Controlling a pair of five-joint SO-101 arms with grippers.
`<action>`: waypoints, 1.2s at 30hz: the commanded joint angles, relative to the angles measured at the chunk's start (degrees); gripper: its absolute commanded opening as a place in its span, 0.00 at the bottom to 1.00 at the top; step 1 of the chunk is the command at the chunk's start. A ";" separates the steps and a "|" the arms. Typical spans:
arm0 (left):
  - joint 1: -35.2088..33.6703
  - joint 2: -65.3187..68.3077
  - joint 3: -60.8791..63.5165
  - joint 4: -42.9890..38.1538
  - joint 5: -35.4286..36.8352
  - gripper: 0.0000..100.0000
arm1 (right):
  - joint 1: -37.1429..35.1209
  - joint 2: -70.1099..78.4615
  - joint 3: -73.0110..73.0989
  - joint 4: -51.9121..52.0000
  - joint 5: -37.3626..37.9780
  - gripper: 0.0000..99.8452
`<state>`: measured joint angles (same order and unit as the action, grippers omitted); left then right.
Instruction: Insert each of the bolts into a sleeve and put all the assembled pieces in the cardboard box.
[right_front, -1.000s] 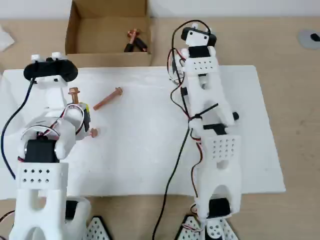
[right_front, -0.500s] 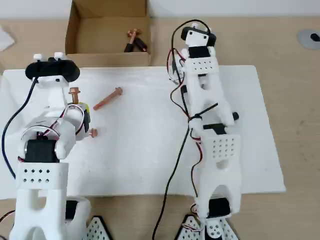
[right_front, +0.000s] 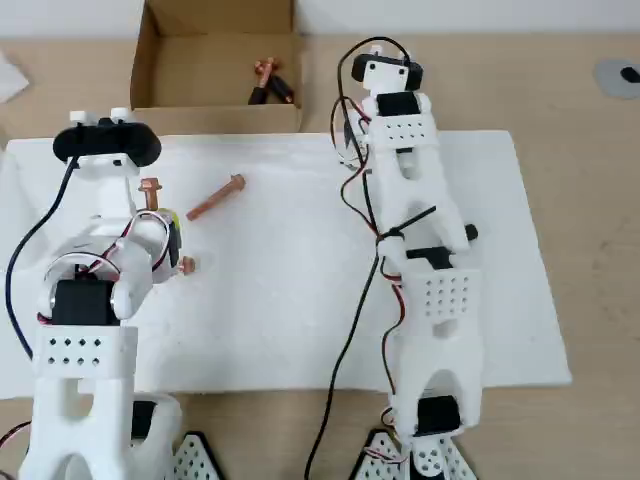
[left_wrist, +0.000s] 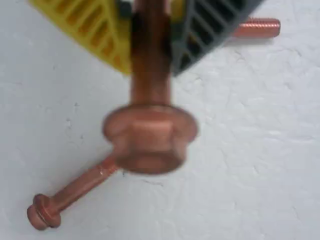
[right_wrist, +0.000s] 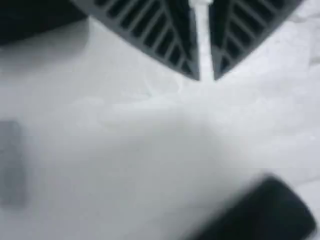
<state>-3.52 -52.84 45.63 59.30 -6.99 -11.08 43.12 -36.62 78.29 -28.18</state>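
Jaws of left gripper (left_wrist: 150, 57) clamped on a bolt (left_wrist: 149, 135) above the mat (left_wrist: 250, 175); right gripper (right_wrist: 205, 74) nearly closed (empty), above the mat too.

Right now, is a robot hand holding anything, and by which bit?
The left gripper pinches a bolt by its shaft, head free. The right gripper holds nothing.

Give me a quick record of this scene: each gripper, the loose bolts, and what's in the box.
Left gripper: shut on a copper bolt, head beyond the fingertips
Right gripper: shut, nothing held, above the white mat
Loose bolt: lying on the mat
Second loose bolt: on the mat beside the left arm
Cardboard box: holds assembled pieces
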 joint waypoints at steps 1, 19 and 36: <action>0.70 -1.45 -0.44 -1.23 -0.35 0.01 | 0.75 -0.75 -3.12 -0.18 4.22 0.02; -3.34 -1.36 0.18 -0.79 -7.03 0.05 | 1.98 -1.98 -17.27 24.35 1.58 0.28; 0.88 -1.36 3.78 -0.88 -12.31 0.05 | 6.46 -2.33 -5.76 24.09 -21.36 0.19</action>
<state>-3.16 -53.19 49.14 59.30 -18.07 -7.74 43.12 -43.38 101.05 -47.16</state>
